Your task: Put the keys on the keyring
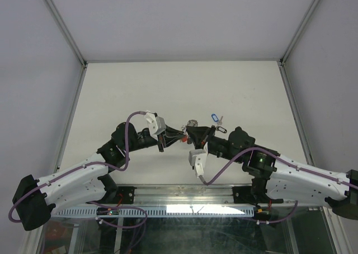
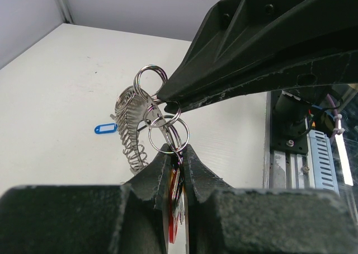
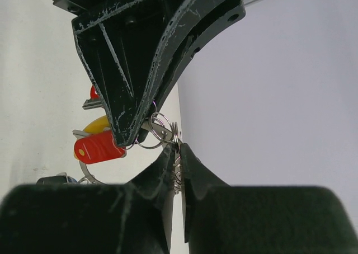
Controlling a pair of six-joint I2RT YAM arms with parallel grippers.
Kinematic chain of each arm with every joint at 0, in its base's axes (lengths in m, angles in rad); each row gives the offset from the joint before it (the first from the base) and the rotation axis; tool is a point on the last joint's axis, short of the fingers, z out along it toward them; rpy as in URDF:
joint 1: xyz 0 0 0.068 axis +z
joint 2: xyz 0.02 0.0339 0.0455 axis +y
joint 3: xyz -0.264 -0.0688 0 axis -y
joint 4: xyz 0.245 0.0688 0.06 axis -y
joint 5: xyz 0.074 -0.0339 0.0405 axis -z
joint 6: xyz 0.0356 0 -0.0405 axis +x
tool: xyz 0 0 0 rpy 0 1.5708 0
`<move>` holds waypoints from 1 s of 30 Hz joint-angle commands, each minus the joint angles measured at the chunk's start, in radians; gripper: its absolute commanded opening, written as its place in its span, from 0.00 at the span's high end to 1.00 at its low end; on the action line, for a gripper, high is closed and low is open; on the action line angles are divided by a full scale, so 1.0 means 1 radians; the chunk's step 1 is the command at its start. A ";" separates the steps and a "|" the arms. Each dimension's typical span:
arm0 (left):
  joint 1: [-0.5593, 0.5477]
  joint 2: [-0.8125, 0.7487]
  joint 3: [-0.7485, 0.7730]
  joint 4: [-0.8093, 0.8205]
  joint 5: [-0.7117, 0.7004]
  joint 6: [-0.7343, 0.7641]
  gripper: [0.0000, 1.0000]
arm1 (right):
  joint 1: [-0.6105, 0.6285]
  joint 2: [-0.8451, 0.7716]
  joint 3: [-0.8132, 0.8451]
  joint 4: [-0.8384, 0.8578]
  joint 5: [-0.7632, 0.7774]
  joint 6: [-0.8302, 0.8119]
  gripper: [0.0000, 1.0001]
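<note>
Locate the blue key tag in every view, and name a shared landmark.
Top: blue key tag on the table, just beyond the right fingers.
Left wrist: left of centre, on the table beyond the keyring.
Right wrist: not visible.
Landmark: the left fingers, meeting the right fingers.

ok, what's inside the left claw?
The left claw pinches a red tag; small split rings poke out above. Key blades are hidden by its fingers.
</note>
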 commanded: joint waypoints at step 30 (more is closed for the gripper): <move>0.001 -0.028 0.033 0.104 0.036 0.019 1.00 | 0.007 -0.026 -0.050 0.284 0.112 0.560 1.00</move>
